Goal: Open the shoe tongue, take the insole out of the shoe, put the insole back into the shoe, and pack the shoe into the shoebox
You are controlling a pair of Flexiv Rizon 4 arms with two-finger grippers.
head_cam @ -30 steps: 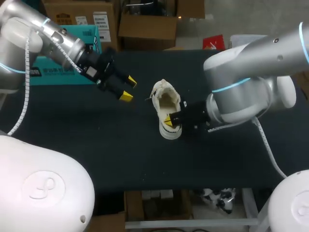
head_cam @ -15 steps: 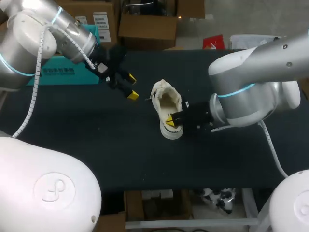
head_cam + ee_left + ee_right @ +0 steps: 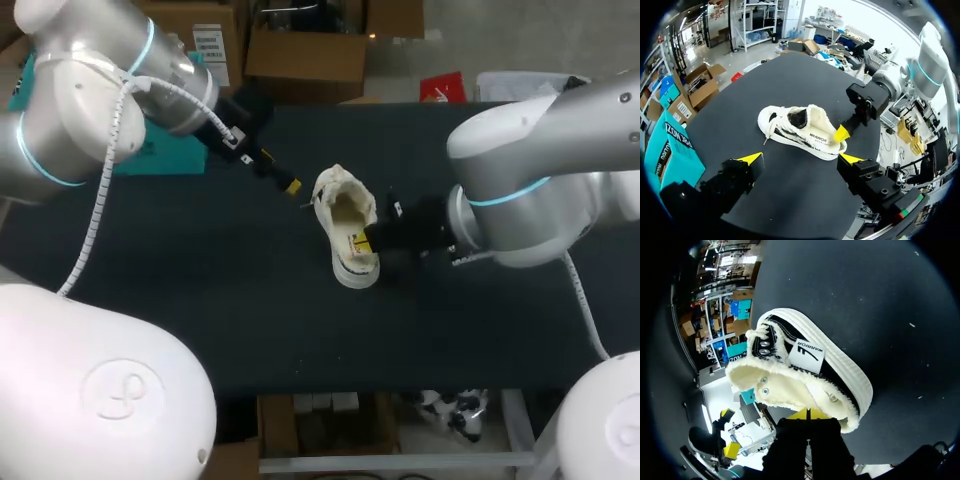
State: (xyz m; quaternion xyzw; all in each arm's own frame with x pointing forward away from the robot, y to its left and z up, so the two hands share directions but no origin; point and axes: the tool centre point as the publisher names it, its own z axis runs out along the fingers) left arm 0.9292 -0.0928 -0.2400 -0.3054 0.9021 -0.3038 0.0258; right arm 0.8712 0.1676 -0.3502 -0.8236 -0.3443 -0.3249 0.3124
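Head view: one shoe (image 3: 345, 225) mid-desk (image 3: 250, 300), one teal shoebox (image 3: 160, 160) far left; two hands (left hand (image 3: 800, 159) open, right hand (image 3: 360, 241) closed at the heel).

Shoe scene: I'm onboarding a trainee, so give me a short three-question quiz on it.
1. True or false: the left gripper is open, short of the shoe.
2. The shoe is: A hanging in the air, B lying on the table, C held by both grippers.
3. Which gripper is at the shoe's heel?
Key: 1 true; 2 B; 3 the right gripper.
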